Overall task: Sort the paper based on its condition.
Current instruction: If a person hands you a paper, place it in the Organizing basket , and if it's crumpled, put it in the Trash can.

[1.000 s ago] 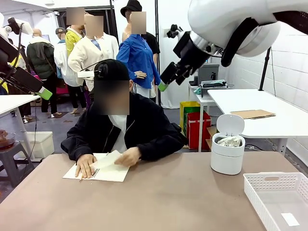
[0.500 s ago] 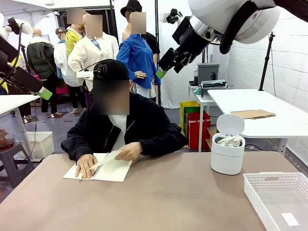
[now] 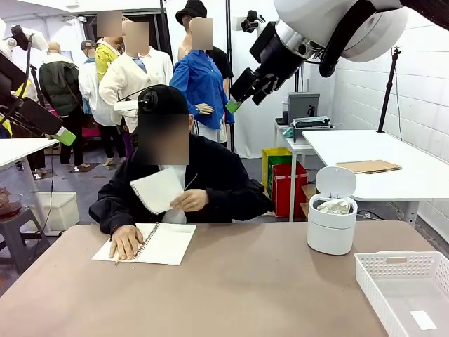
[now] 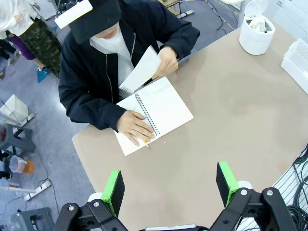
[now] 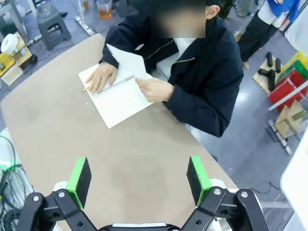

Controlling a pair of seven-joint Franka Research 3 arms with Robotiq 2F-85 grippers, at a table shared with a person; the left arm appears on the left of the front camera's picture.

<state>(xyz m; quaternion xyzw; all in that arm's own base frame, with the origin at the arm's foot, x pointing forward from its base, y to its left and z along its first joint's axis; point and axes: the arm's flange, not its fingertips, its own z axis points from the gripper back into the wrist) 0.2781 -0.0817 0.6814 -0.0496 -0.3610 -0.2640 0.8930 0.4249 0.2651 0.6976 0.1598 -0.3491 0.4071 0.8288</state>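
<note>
Left gripper (image 4: 170, 185): raised high over the table (image 3: 231, 295), released, green pads wide apart with nothing between them. Its body is cut off by the bottom edge of its wrist view.

Right gripper (image 5: 138, 179): also raised and released, with only bare tabletop showing between the pads. In the front view it hangs to the right of the person's head.

Paper wad (image 3: 335, 206): crumpled white, lying inside the small white bin (image 3: 331, 239) at the table's far right, with the lid tipped up behind it. Only its top shows above the rim, so how far down it reaches cannot be told.

Person: one hand (image 3: 126, 242) rests on the open spiral notebook (image 3: 168, 244). The other holds a flat white sheet (image 3: 158, 189) up off the page, its perforated edge showing. Whether the sheet is fully detached cannot be confirmed.

White slotted tray (image 3: 393, 265): at the near right corner, cut off by the frame edge. A small white slip (image 3: 423, 320) lies in it, too small to identify.
</note>
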